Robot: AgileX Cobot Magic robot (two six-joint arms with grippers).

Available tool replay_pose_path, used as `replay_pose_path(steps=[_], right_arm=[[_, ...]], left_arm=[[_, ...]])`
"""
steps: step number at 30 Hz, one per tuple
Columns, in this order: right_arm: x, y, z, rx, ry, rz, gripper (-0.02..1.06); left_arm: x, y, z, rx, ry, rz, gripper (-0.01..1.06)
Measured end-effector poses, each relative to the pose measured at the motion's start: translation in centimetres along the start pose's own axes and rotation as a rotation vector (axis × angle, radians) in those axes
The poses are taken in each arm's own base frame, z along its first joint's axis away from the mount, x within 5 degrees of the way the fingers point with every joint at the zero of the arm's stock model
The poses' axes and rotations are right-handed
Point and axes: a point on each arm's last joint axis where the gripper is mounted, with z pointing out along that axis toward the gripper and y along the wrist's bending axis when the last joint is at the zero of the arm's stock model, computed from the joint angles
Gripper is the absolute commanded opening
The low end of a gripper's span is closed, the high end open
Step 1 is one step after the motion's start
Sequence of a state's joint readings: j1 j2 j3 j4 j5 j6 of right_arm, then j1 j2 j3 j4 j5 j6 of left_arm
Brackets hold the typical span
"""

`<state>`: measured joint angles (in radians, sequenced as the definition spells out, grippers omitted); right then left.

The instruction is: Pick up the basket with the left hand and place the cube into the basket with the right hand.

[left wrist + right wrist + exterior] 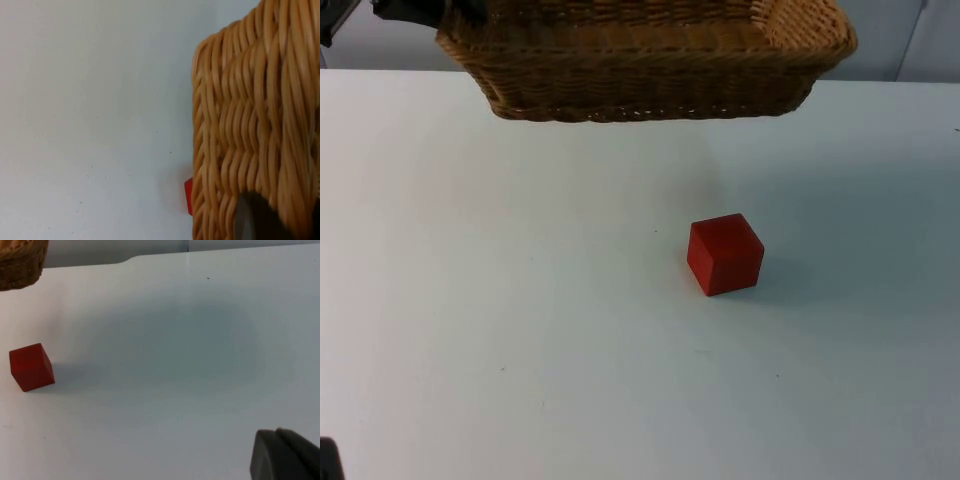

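Nearest in the top view, the white table (520, 380) lies bare up to the red cube (725, 254), which sits flat on it a little toward four o'clock from the table's middle, one corner turned toward the camera and a faint shadow trailing off at three o'clock. Beyond it, at twelve o'clock and well apart from the cube, the wicker basket (650, 60) hangs above the table's far edge, its open inside and outer side wall facing the camera, with the grey partition wall (910, 40) behind it.

From the left wrist, the basket's woven wall (255, 125) stands close against the lens, with a black fingertip (260, 220) of the left gripper pressed at the weave; the jaws are clamped on the basket. A sliver of the cube (188, 196) peeks out beside the wicker.

From the right wrist, a dark fingertip (285, 455) of the right gripper hovers over the table, well apart from the cube (31, 367); whether its jaws stand apart or together I cannot tell. A basket corner (20, 262) hangs farther off.
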<state>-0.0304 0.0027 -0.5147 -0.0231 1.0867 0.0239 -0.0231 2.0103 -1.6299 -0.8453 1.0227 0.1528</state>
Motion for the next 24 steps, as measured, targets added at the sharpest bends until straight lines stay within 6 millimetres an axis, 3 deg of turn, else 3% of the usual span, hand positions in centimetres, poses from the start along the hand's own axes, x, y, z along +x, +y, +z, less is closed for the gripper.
replay_pose_path(steps=[24], right_arm=[[0.00, 0.00, 0.00, 0.000, 0.000, 0.000, 0.00]], left_arm=[[-0.05, 0.01, 0.00, -0.001, -0.006, 0.000, 0.00]])
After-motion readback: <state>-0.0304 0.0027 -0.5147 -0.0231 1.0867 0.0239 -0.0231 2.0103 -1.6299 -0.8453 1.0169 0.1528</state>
